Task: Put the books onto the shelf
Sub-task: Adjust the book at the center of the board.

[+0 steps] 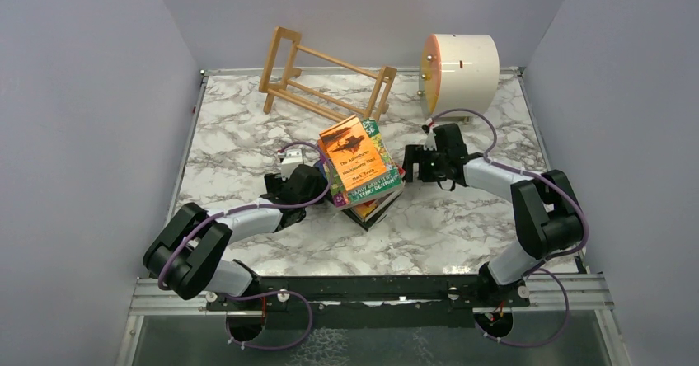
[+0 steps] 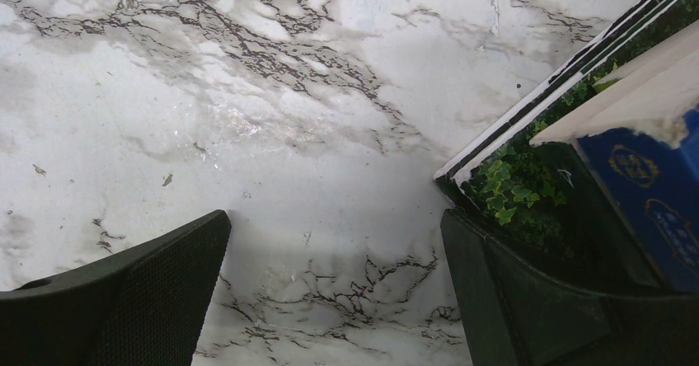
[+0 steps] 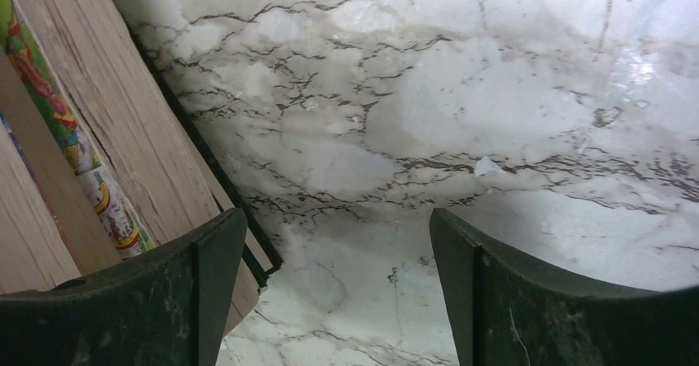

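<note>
A stack of books (image 1: 361, 168) lies mid-table, an orange cover on top and a green one under it. The light-wood shelf (image 1: 326, 77) stands tilted at the back. My left gripper (image 1: 309, 186) is open, low at the stack's left side; in its wrist view (image 2: 334, 251) only marble lies between the fingers, and the stack's dark ivy-covered corner (image 2: 519, 193) sits against the right finger (image 2: 511, 292). My right gripper (image 1: 412, 166) is open at the stack's right side; in its wrist view (image 3: 338, 251) page edges (image 3: 107, 135) sit beside the left finger (image 3: 206, 275).
A cream cylindrical drum (image 1: 462, 69) lies at the back right, close behind my right arm. Grey walls enclose the marble table (image 1: 247, 143) on three sides. Purple cables loop off both arms.
</note>
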`<move>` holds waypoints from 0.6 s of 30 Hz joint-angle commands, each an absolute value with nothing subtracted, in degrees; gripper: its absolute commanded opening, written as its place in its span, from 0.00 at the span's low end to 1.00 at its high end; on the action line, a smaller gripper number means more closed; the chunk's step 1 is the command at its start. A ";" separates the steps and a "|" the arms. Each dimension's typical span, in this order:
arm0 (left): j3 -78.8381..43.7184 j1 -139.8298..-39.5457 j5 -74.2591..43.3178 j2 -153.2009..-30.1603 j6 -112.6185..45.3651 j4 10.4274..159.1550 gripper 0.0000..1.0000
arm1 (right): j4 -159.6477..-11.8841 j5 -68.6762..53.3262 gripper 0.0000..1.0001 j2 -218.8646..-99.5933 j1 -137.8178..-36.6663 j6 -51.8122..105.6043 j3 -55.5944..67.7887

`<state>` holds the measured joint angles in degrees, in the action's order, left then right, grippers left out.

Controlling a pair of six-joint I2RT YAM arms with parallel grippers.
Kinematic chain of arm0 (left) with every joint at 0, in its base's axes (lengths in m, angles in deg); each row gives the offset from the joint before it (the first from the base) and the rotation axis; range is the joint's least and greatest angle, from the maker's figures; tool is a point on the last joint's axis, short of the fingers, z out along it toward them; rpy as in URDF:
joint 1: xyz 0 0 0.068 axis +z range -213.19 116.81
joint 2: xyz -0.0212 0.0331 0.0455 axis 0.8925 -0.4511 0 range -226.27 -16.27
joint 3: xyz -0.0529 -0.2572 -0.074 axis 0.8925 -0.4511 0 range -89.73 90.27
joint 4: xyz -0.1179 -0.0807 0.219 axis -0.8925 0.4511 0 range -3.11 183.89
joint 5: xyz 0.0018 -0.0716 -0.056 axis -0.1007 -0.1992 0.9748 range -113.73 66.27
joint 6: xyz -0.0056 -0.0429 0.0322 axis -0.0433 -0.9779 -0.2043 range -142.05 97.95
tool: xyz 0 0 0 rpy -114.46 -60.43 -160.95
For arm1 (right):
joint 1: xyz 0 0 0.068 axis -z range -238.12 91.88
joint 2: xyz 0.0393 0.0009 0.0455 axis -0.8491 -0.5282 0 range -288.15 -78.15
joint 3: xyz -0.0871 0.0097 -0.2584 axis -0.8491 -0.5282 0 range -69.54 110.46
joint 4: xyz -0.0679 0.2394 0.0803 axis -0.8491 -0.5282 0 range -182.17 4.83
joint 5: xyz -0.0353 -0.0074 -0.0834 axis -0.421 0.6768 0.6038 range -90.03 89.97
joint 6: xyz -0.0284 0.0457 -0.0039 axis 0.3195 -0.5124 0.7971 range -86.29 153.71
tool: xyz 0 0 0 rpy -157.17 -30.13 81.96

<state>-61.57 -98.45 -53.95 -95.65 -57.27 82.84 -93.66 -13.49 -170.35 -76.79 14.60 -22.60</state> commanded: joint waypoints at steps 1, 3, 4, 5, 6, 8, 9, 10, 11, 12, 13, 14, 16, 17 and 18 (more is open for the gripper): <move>-62.39 -98.78 -50.84 -95.82 -59.84 78.76 0.99 | -92.64 -15.06 0.80 -171.34 -78.86 16.01 -23.48; -62.48 -98.78 -51.10 -95.53 -59.84 78.97 0.99 | -92.78 -15.06 0.80 -171.29 -79.72 16.05 -23.47; -62.60 -98.78 -51.21 -95.33 -59.91 79.03 0.99 | -92.89 -15.06 0.80 -171.10 -80.21 16.00 -23.50; -62.66 -98.78 -51.26 -95.12 -59.93 79.11 0.99 | -92.98 -15.06 0.80 -170.92 -80.63 15.84 -23.59; -62.80 -98.78 -51.34 -94.99 -60.00 79.08 0.99 | -93.07 -15.06 0.80 -170.64 -80.99 15.68 -23.74; -62.88 -98.78 -51.57 -94.65 -60.18 79.37 0.99 | -93.04 -15.26 0.80 -169.96 -81.67 15.24 -24.18; -62.92 -98.78 -51.63 -94.53 -60.27 79.47 0.99 | -92.96 -15.46 0.80 -169.56 -82.01 14.99 -24.37; -62.99 -98.78 -51.74 -94.39 -60.28 79.56 0.99 | -92.87 -15.64 0.80 -169.16 -82.25 14.80 -24.57; -63.07 -98.78 -51.92 -94.24 -60.35 79.66 0.99 | -92.82 -15.79 0.80 -168.86 -82.54 14.69 -24.74; -63.14 -98.78 -52.01 -94.10 -60.36 79.81 0.99 | -92.82 -15.91 0.80 -168.60 -82.88 14.57 -24.87; -63.24 -98.83 -52.10 -93.99 -60.35 79.92 0.99 | -92.82 -15.94 0.80 -168.40 -83.24 14.43 -25.03; -63.26 -98.83 -52.24 -93.91 -60.36 80.10 0.99 | -92.82 -15.94 0.80 -168.20 -83.71 14.26 -25.17; -63.21 -98.78 -52.58 -93.63 -60.37 80.57 0.99 | -92.82 -15.92 0.80 -167.70 -84.63 13.84 -25.32; -63.22 -98.83 -52.73 -93.55 -60.30 80.77 0.99 | -92.86 -15.83 0.80 -167.39 -85.01 13.66 -25.46; -63.23 -98.79 -52.86 -93.46 -60.28 80.87 0.99 | -92.94 -15.65 0.80 -167.24 -85.35 13.37 -25.54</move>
<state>-62.48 -98.45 -53.93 -94.62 -58.17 82.05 -92.61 -12.04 -168.87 -82.32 15.34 -24.46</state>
